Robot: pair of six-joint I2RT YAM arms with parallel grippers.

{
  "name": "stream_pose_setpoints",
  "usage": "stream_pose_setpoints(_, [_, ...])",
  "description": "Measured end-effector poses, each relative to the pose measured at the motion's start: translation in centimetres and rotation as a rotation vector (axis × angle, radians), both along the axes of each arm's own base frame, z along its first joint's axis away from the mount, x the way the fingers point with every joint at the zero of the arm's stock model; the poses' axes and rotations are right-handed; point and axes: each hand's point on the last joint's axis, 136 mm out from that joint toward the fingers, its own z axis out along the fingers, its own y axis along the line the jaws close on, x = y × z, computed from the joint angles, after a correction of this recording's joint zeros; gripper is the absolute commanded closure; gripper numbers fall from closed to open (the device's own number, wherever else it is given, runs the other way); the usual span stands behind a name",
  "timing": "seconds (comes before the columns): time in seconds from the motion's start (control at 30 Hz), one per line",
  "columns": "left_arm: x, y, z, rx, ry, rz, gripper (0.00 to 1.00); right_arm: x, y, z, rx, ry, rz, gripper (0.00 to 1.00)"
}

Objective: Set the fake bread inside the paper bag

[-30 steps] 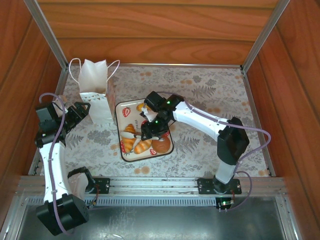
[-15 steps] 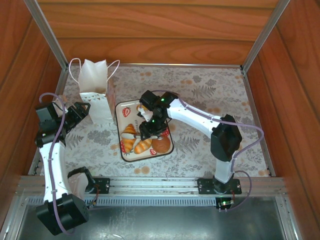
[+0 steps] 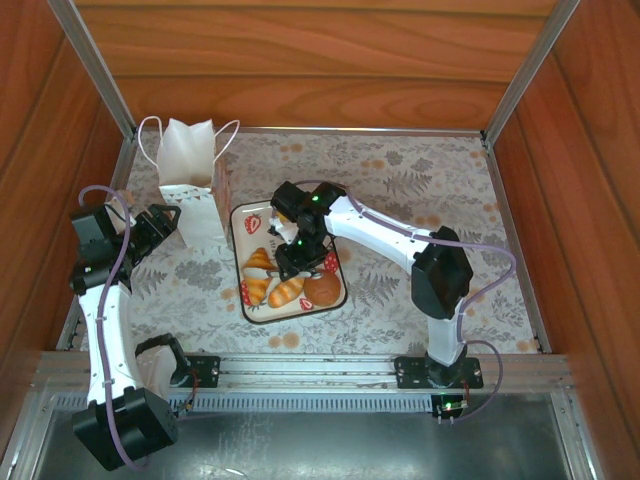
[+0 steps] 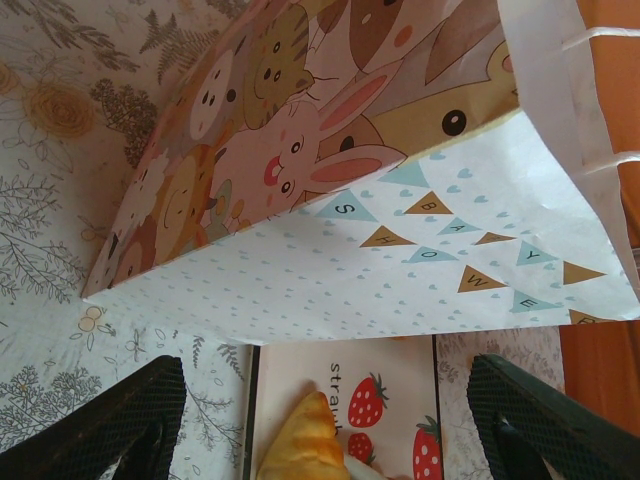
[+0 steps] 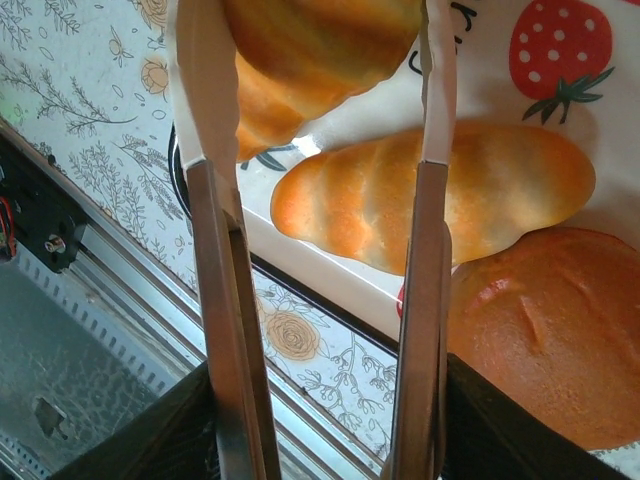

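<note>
Right gripper (image 3: 300, 262): both fingers are closing above the golden pastries (image 5: 310, 50), with none held yet, over the middle of the tray.
Left gripper (image 3: 165, 222): jaws are spread wide with nothing between them, just beside the near side of the paper bag, toward the tabletop's left edge.
Count: one paper bag, one tray and four pieces of fake bread that can be told apart.
Tray (image 3: 240, 215): white with a strawberry print, left of the tabletop's centre and just beside the bag. Its near half holds a croissant (image 3: 259, 258), one long roll (image 3: 256, 290) (image 3: 286, 292) and a round bun (image 3: 322, 290).
Paper bag (image 3: 190, 180): upright near the far left corner of the tabletop. Its contents cannot be told.
Bag look: one side shows cartoon animals, and the white face has a bunting print and thin cord handles.
Bread look: the rolls are glossy orange-gold and ribbed, and the bun is darker brown.
</note>
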Motion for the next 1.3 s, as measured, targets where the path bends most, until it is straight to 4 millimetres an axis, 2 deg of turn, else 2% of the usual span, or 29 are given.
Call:
stream_pose_setpoints(0.13, [0.0,0.0,0.0,0.001,0.0,0.0,0.22,0.0,0.0,0.0,-0.004,-0.005,0.001,0.58])
stream_pose_setpoints(0.33, [0.0,0.0,0.0,0.001,0.0,0.0,0.22,0.4,-0.4,0.3,-0.015,-0.04,-0.006,0.59])
stream_pose_setpoints(0.53, [0.2,0.2,0.7,0.016,-0.013,0.001,0.23,0.9,-1.0,2.3,0.006,-0.106,-0.016,0.59])
stream_pose_setpoints(0.63, [0.5,0.7,2.6,0.058,-0.049,0.013,0.23,1.1,-1.4,3.5,0.018,-0.146,-0.024,0.59])
stream_pose_setpoints(0.83, [1.9,1.9,7.7,0.154,-0.132,0.026,0.23,1.3,-2.4,5.7,0.033,-0.209,-0.042,0.59])
stream_pose_setpoints(0.93, [2.9,2.7,9.7,0.197,-0.143,0.037,0.29,1.2,-3.0,6.7,0.038,-0.233,-0.048,0.59])
stream_pose_setpoints(1.03, [3.9,3.6,11.1,0.238,-0.138,0.047,0.32,1.1,-3.7,8.1,0.048,-0.261,-0.054,0.59])
stream_pose_setpoints(1.13, [5.1,4.4,11.9,0.277,-0.122,0.053,0.32,1.2,-4.2,10.4,0.084,-0.31,-0.065,0.59])
stream_pose_setpoints(1.23, [6.4,4.4,11.7,0.293,-0.094,0.035,0.32,1.4,-4.5,13.2,0.139,-0.369,-0.077,0.59])
stream_pose_setpoints(1.3, [7.4,4.0,10.9,0.293,-0.061,0.01,0.31,1.6,-4.6,15.2,0.175,-0.408,-0.087,0.59])
